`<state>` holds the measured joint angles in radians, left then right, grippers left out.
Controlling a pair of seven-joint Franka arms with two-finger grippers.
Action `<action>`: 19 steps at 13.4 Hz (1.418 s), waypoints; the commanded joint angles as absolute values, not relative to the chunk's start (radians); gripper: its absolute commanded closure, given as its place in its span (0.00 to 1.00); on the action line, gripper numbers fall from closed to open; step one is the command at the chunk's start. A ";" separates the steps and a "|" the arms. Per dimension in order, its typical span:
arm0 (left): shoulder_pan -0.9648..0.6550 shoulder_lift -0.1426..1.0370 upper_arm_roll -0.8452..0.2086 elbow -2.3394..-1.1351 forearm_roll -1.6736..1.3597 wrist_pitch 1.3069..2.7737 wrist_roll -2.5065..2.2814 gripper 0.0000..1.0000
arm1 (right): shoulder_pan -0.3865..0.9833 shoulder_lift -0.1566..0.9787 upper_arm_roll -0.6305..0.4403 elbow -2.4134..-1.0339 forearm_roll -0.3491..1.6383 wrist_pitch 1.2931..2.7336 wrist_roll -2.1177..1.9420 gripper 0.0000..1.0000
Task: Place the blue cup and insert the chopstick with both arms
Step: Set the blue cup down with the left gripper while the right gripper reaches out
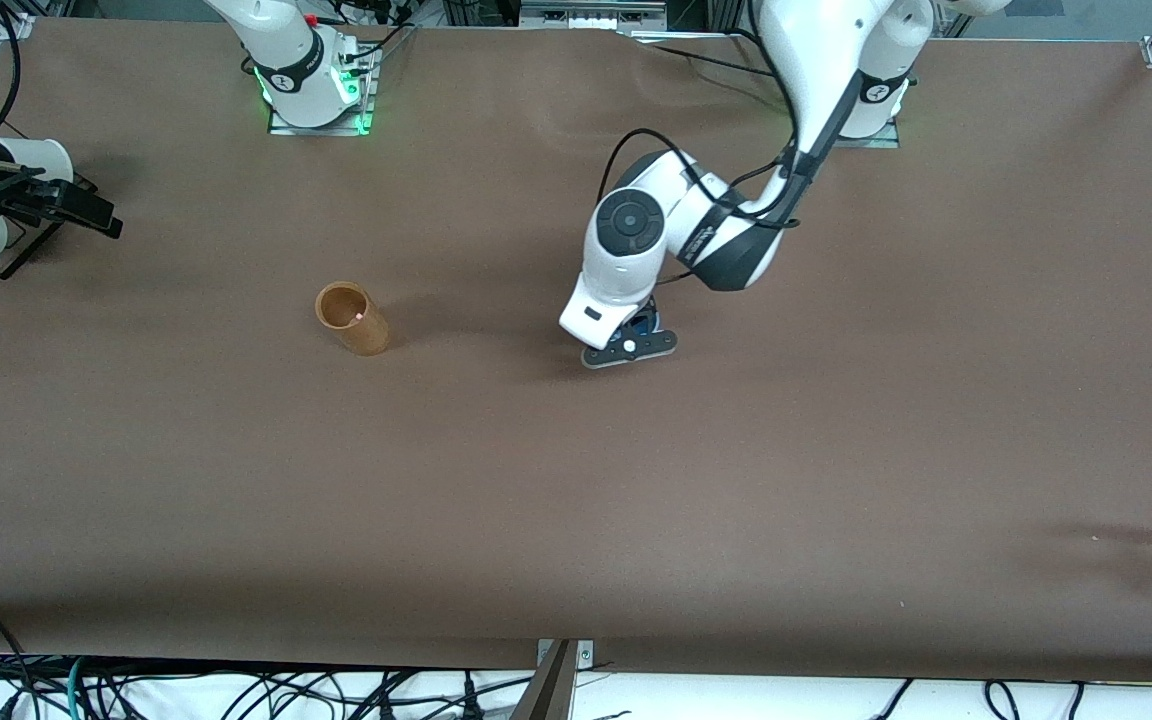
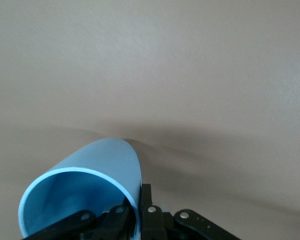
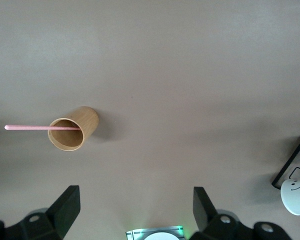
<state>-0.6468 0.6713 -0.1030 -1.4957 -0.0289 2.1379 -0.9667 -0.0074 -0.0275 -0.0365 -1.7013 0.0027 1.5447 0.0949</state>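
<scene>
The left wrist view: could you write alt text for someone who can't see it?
A light-blue cup, its open mouth toward the camera, is pinched at the rim by the left gripper, one black finger inside it and one outside. Bare brown table fills the rest of the picture.

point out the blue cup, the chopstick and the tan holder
blue cup [image 2: 107, 160], left wrist view, on its outer wall above the rim
chopstick [image 3: 32, 127], right wrist view, on the pink shaft sticking out past the holder's rim
tan holder [image 1: 358, 328], front view, on its side wall

Left gripper [image 1: 630, 347] low over mid-table, fingers [image 2: 149, 212] clamped (wrist bent down); right gripper [image 3: 135, 207] spread.
</scene>
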 commanded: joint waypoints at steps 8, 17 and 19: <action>-0.657 0.726 -0.080 -1.411 -0.054 2.118 -0.985 0.36 | -0.008 -0.029 -0.041 -1.690 0.017 1.529 0.084 0.00; -0.551 0.497 -0.081 -1.413 -0.161 1.889 -0.956 0.00 | 0.005 -0.009 0.118 -1.703 0.017 1.546 -0.195 0.00; -0.487 0.419 -0.083 -1.413 -0.160 1.800 -0.796 0.00 | 0.005 0.037 0.132 -1.704 0.021 1.571 -0.410 0.00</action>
<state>-0.5429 0.5065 -0.0778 -1.3862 -0.1402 1.8692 -0.9201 0.0152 -0.0040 0.1250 -1.7049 0.0076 1.5478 -0.2258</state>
